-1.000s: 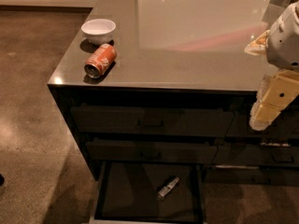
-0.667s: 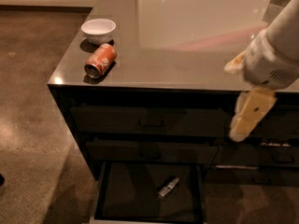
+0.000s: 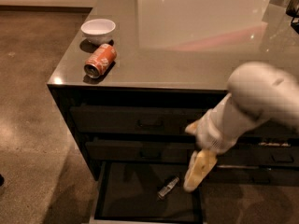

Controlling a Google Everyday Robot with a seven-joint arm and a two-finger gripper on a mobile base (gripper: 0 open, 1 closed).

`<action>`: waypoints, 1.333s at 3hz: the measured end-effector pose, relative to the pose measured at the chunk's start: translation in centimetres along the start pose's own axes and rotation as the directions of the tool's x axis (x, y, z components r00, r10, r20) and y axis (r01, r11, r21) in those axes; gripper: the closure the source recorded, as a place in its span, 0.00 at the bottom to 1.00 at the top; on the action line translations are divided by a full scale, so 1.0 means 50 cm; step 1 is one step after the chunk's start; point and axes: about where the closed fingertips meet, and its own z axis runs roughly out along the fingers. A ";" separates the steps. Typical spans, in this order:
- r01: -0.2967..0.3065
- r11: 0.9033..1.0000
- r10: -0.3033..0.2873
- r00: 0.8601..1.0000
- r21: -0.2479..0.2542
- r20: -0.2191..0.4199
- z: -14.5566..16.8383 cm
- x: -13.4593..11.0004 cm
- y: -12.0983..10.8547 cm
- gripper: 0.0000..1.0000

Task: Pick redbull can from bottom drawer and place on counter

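Note:
The redbull can (image 3: pixel 167 187) is a slim silvery can lying on its side on the dark floor of the open bottom drawer (image 3: pixel 126 195). My gripper (image 3: pixel 196 171) hangs from the white arm just above the drawer's right side, a short way to the right of the can and not touching it. The grey counter (image 3: pixel 196 41) tops the dark cabinet above.
An orange soda can (image 3: pixel 100 60) lies on its side near the counter's left corner, with a white bowl (image 3: pixel 98 30) behind it. Two shut handled drawers (image 3: pixel 140 122) sit above the open one. Brown floor lies to the left.
My arm has swung down and to the left from beside the counter's right edge to just over the open drawer, close to the can. The can has not moved.

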 end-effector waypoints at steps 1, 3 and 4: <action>-0.015 0.999 0.015 1.000 -0.030 0.009 0.093 0.023 0.021 0.00; -0.034 0.996 0.037 0.999 -0.088 0.034 0.141 0.033 0.019 0.00; -0.074 0.975 0.103 0.986 -0.208 0.134 0.284 0.062 0.027 0.00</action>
